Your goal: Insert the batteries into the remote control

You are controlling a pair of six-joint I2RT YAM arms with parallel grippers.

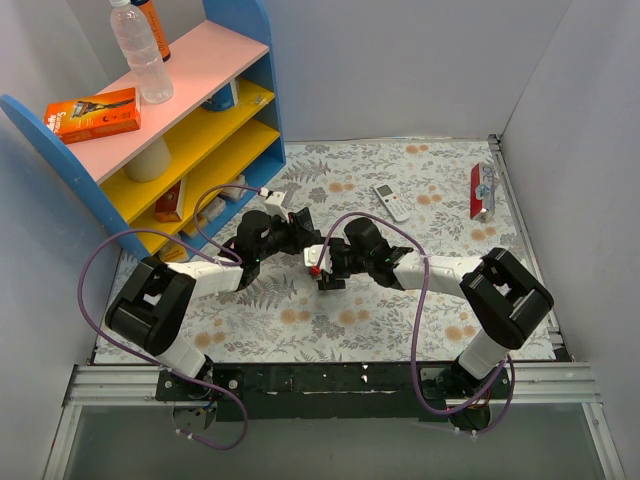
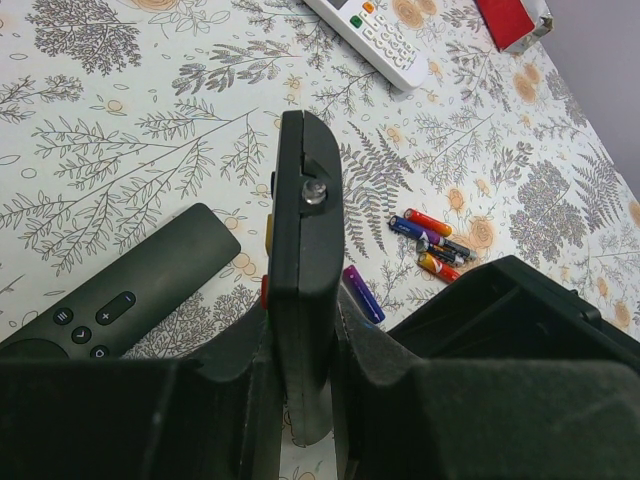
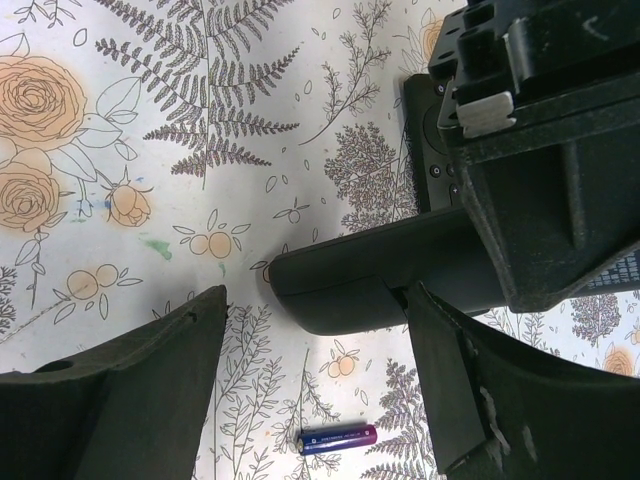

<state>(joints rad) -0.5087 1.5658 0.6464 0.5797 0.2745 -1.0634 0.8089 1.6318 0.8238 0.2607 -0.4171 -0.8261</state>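
Left hand (image 2: 303, 335) clenched on the remote (image 2: 305, 265), held above the tabletop (image 2: 120, 130) — rigid, light, slick plastic, best pinched firmly across the body. Right hand (image 3: 318, 340) hung spread, empty — batteries (image 2: 432, 238) lay loose nearby, tiny, prone to roll.

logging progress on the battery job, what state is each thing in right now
left gripper: jaws shut on remote control
right gripper: jaws open
remote control: held above the table in left gripper
batteries: lying loose, not loaded
white remote: lying flat, buttons up
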